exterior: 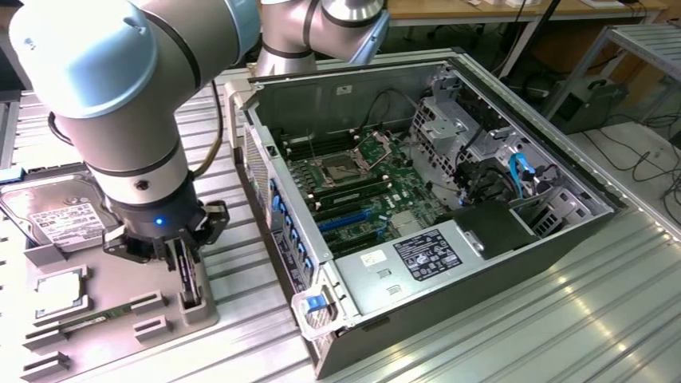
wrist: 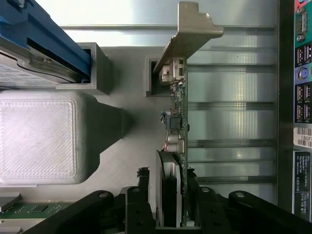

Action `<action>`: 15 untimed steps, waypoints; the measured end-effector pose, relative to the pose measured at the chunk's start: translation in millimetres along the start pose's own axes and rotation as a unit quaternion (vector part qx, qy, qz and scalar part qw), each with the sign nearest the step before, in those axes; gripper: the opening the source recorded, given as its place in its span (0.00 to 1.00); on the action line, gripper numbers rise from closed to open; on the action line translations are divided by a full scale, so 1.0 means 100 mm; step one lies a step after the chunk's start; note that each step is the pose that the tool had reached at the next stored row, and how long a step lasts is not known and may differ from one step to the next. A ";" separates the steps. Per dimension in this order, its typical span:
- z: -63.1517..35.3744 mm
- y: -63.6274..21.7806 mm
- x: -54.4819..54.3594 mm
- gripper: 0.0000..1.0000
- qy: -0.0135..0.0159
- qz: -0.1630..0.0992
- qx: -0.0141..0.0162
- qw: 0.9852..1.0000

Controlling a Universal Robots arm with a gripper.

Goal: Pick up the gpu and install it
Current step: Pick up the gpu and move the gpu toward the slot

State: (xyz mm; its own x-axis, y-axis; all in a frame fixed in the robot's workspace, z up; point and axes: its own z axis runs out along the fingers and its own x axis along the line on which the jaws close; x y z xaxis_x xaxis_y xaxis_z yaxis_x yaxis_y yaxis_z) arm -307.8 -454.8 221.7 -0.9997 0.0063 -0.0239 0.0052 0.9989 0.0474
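On the ribbed metal desk (exterior: 553,319), beside the open case (exterior: 426,199), my tool (wrist: 167,195) sits over the upright gpu (wrist: 178,97) in its grey holder (exterior: 112,275). I cannot tell whether it is clamped.

So my gripper (exterior: 183,263) is down low over the gpu (exterior: 190,281), which is standing on its edge in a slot of the grey parts holder (exterior: 127,267) on the slatted metal table (exterior: 553,335). My wrist has 1 little blue light on. On the same holder, toward the exterior view's left, there's a silver hard drive (exterior: 56,214) with a white label, and nearer the camera a slim green memory stick (exterior: 94,322) lying flat. Just beside the holder on the exterior view's right sits the open pc case (exterior: 458,315) on its side, motherboard (exterior: 388,187) facing up, blue slots (exterior: 343,220) showing, and a blue cable (exterior: 519,169) looping at the far end.
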 end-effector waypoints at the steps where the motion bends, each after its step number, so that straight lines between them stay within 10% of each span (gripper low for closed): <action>1: 0.002 -0.006 0.00 0.44 0.000 0.000 0.000 1.000; 15: 0.009 -0.015 0.00 0.28 0.000 0.000 0.000 1.000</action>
State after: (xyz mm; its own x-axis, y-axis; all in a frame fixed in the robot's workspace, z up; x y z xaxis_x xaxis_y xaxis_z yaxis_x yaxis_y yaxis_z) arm -307.8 -456.3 220.7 -0.9997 0.0064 -0.0238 0.0053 0.9989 0.0473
